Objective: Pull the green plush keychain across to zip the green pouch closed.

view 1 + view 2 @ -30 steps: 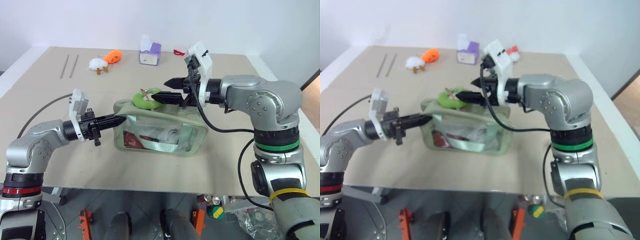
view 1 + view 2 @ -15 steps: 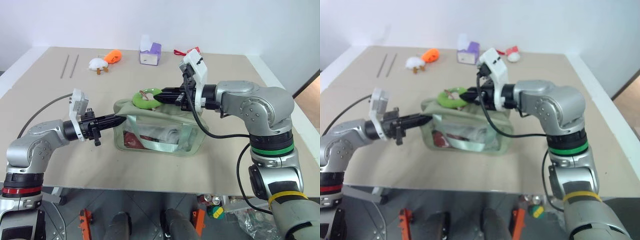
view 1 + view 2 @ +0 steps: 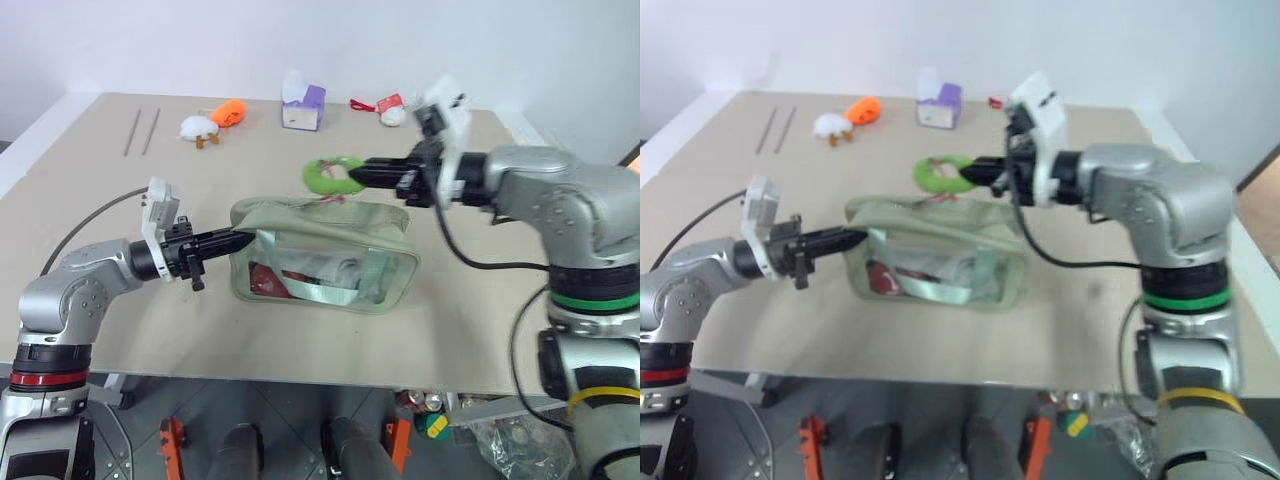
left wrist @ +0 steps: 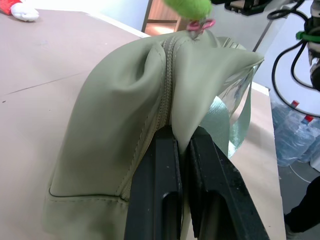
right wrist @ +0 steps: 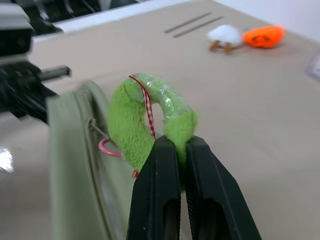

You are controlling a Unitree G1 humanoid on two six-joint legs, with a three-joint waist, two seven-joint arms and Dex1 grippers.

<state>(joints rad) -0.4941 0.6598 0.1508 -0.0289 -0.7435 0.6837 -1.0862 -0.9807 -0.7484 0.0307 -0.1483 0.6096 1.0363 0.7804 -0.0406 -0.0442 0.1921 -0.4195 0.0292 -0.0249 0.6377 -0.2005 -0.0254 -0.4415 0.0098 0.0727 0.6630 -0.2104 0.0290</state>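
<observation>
Both jaws clamped: left gripper (image 3: 243, 240) on green pouch (image 3: 325, 257) with red-white contents, right gripper (image 3: 356, 177) on green plush keychain (image 3: 328, 175).

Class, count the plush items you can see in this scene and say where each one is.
4. The green plush keychain is pinched in the right claw above the green pouch; a white plush and an orange plush lie far left on the table; a small white one lies far right. Others may be hidden.

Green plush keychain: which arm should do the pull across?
Right. Its tool is shut on the green plush keychain, while the left tool pinches the green pouch end, anchoring it.
</observation>
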